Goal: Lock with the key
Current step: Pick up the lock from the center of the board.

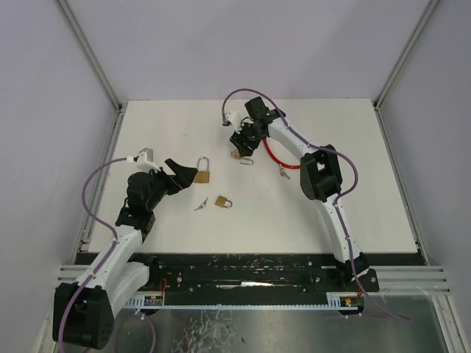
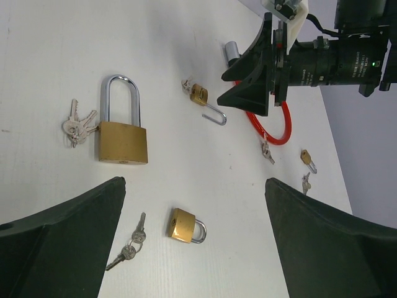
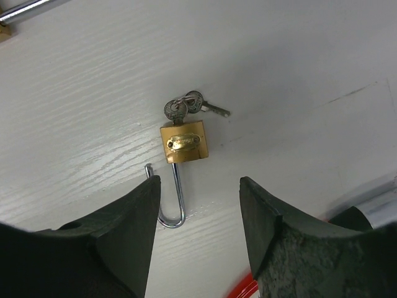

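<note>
A small brass padlock (image 3: 183,142) lies with its long shackle (image 3: 177,198) swung open and a bunch of keys (image 3: 186,105) at its keyhole end. My right gripper (image 3: 200,181) is open just above it, with the shackle between the fingers; it also shows from above (image 1: 243,141). My left gripper (image 2: 193,192) is open and empty, raised near a small shut padlock (image 2: 185,225) with loose keys (image 2: 130,245) beside it. A large brass padlock (image 2: 122,141) with a tall shut shackle lies ahead of it, with keys (image 2: 77,127) beside.
A red cable lock (image 1: 272,156) lies right of the open padlock. More small keys (image 1: 284,173) lie near it. The white table (image 1: 346,198) is walled at the back and sides.
</note>
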Tool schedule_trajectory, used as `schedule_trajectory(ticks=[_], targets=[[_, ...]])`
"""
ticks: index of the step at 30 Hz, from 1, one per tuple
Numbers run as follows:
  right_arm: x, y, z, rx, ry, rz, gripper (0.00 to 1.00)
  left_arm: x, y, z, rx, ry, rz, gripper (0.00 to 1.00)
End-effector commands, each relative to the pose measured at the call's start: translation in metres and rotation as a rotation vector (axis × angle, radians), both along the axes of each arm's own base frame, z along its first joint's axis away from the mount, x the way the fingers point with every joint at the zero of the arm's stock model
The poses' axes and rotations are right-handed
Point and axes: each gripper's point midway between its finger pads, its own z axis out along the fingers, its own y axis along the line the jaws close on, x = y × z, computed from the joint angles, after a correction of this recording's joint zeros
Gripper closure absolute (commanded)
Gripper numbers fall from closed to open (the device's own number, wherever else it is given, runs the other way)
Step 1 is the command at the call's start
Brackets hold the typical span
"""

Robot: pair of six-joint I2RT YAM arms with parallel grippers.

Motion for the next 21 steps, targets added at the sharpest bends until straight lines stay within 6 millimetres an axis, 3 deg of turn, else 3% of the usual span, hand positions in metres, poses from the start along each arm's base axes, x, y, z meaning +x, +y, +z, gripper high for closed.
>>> schedule_trajectory(ticks=[1,8,21], targets=[[0.006,0.006,0.013,0.023,-0.045,0.065,0.38,0.000,-0.001,0.003,0.016,-0.020,-0.004,0.08],[0.011,0.016,0.007,0.043,-0.056,0.093,0.25,0.000,-0.001,0.003,0.018,-0.021,-0.004,0.08],[0.013,0.028,-0.013,0.026,-0.068,0.103,0.30,0.001,-0.002,0.005,0.014,-0.026,-0.008,0.08]])
